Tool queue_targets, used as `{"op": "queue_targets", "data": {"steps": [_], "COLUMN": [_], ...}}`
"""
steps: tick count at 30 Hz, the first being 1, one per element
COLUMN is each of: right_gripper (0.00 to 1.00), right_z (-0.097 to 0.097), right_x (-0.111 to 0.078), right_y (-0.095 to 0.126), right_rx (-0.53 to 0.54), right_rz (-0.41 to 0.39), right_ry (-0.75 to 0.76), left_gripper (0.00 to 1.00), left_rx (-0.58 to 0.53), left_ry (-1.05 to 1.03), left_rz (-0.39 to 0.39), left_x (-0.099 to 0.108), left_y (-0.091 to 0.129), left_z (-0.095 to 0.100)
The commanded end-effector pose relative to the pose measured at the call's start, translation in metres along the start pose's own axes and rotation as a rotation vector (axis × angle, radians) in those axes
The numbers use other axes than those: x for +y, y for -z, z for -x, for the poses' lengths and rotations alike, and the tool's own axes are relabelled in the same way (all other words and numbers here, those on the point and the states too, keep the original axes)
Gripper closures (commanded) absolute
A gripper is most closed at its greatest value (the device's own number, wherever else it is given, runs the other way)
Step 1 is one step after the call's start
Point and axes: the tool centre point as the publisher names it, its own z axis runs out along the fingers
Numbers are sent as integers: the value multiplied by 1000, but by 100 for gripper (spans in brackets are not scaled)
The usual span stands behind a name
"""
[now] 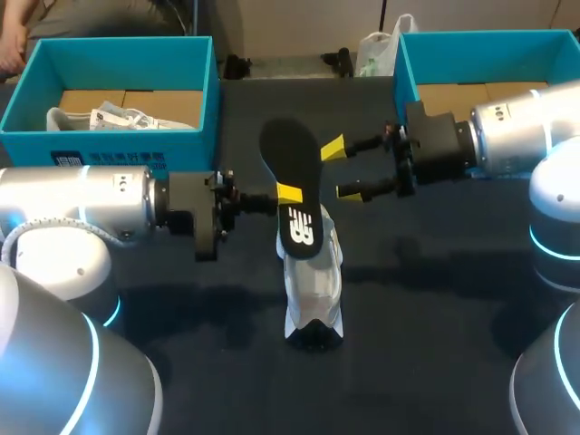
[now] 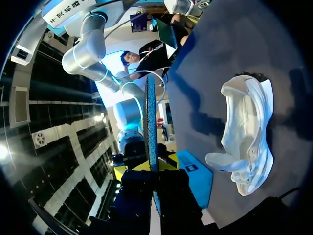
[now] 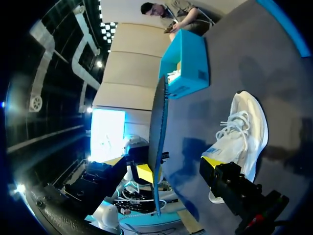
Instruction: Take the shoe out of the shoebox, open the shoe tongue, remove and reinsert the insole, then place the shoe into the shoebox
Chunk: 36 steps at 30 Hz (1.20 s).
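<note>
Above the middle of the tabletop (image 1: 435,299), the left end effector (image 1: 286,194) is closed on the insole (image 1: 294,172). Its two yellow tips press the flat faces from both sides at about half the length. I think this thin pinch is chosen so that the insole lies roughly flat and does not bend, and so that both of its ends are free. The right end effector (image 1: 343,169) is open and grips nothing. Its fingers stand apart, and the upper tip is just beside the far edge of the insole, probably to take it over or to steady it. The insole is lifted clear of the white shoe (image 1: 313,290), which rests on the tabletop directly below. This position seems to prepare the sliding back inside, so I judge that the removal is done and the reinsertion is not yet begun. Further out, the left shoebox (image 1: 109,145) holds a white bundle (image 1: 100,118), perhaps a second shoe, and the right shoebox (image 1: 471,45) is partly hidden by the arm. I cannot tell which box belongs to this shoe. As for writing, the lower end of the insole carries a white logo, and the front wall of the left shoebox has a dark square mark and a row of dark characters, too small to read.
</note>
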Motion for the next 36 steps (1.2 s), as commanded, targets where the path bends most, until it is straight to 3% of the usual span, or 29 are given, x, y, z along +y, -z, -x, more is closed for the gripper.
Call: {"op": "queue_targets", "data": {"steps": [1,16,25,29,36], "right_gripper": [0,1,38,50,54], "right_z": [-2,5,1,0,2], "right_x": [8,11,13,12,9], "right_y": [-7,-17,-22,-25,-33], "right_rx": [0,30,45,57,81], "right_rz": [-12,-37,-43,-45,-47], "right_ry": [2,-16,-42,-50,-54], "left_gripper": [100,100,100,100,100], "left_rx": [2,-1,-1,-1,-1], "left_ry": [-2,-7,-7,-7,-7], "left_rz": [10,15,15,15,15], "left_x": [0,3,3,3,3], "left_y": [-6,-9,-9,-9,-9], "left_z": [-1,-1,-1,-1,-1]}}
